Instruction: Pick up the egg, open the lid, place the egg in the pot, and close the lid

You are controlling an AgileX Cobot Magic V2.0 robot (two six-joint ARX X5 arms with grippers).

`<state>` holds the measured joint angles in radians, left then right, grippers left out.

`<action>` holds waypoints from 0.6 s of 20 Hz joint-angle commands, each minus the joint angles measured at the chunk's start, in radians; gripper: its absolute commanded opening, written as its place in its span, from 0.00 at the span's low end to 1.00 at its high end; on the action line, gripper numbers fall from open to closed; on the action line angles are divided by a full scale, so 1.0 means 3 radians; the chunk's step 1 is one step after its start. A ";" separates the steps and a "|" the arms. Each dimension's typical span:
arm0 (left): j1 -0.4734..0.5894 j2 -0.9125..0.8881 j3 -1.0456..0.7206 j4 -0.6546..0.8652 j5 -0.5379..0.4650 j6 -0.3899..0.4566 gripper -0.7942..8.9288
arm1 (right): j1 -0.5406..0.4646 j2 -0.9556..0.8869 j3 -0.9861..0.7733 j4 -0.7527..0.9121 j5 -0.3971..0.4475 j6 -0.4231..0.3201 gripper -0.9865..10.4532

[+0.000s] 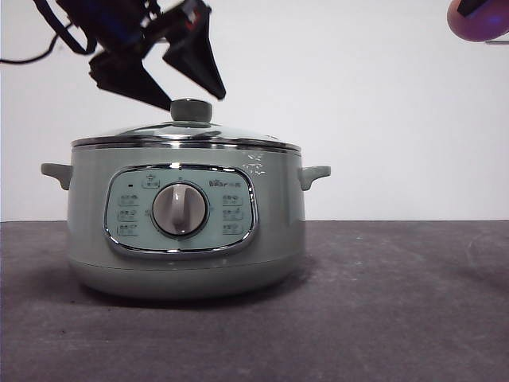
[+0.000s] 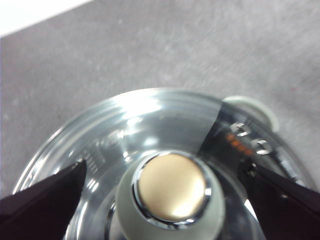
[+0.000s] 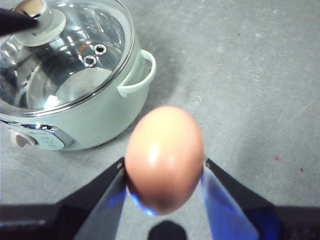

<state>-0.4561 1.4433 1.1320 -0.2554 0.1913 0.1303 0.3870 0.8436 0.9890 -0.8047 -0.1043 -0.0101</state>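
Large round sage-green electric pot (image 1: 187, 239) sits left of centre on the grey surface (image 1: 398, 302), its domed glass lid (image 1: 159, 132) with pale-green knob (image 1: 191, 111) closed on top. Left gripper (image 1: 171, 83) hovers just above the knob, fingers (image 2: 45, 200) apart on either side. Right gripper (image 3: 162, 175), high at the right, is clamped on the small brown-orange egg (image 3: 164, 157), well apart from the pot.
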 commanded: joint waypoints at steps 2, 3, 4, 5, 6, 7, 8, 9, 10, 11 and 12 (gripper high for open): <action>-0.0028 0.0072 0.0006 0.0051 -0.0056 0.0003 0.72 | 0.0009 -0.0005 0.0000 0.0033 -0.0003 0.0042 0.07; -0.0031 0.0072 0.0006 0.0052 -0.0074 0.0003 0.70 | 0.0009 -0.0005 0.0000 0.0033 -0.0003 0.0041 0.07; -0.0036 0.0072 0.0006 0.0052 -0.0114 0.0003 0.61 | 0.0008 -0.0005 0.0000 0.0034 -0.0003 0.0041 0.07; -0.0037 0.0072 0.0006 0.0047 -0.0109 0.0001 0.50 | 0.0008 -0.0005 0.0000 0.0034 -0.0003 0.0041 0.07; -0.0042 0.0072 0.0006 0.0022 -0.0106 0.0001 0.39 | 0.0008 -0.0005 0.0000 0.0034 -0.0003 0.0041 0.07; -0.0047 0.0072 0.0006 -0.0001 -0.0107 0.0003 0.33 | 0.0008 -0.0005 0.0000 0.0034 -0.0003 0.0041 0.07; -0.0048 0.0072 0.0006 -0.0005 -0.0103 0.0001 0.28 | 0.0008 -0.0005 0.0000 0.0037 -0.0003 0.0039 0.07; -0.0048 0.0072 0.0006 -0.0004 -0.0099 0.0001 0.23 | 0.0008 -0.0005 0.0000 0.0041 -0.0001 0.0038 0.07; -0.0052 0.0072 0.0006 -0.0003 -0.0099 0.0001 0.19 | 0.0008 -0.0004 0.0000 0.0043 -0.0001 0.0039 0.07; -0.0053 0.0072 0.0006 -0.0003 -0.0097 0.0001 0.16 | 0.0008 -0.0004 0.0000 0.0047 -0.0001 0.0038 0.07; -0.0053 0.0072 0.0006 -0.0003 -0.0094 0.0001 0.14 | 0.0008 -0.0004 0.0000 0.0050 -0.0001 0.0037 0.07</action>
<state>-0.4744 1.4616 1.1324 -0.2604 0.1677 0.1303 0.3870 0.8436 0.9890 -0.8009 -0.1043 -0.0097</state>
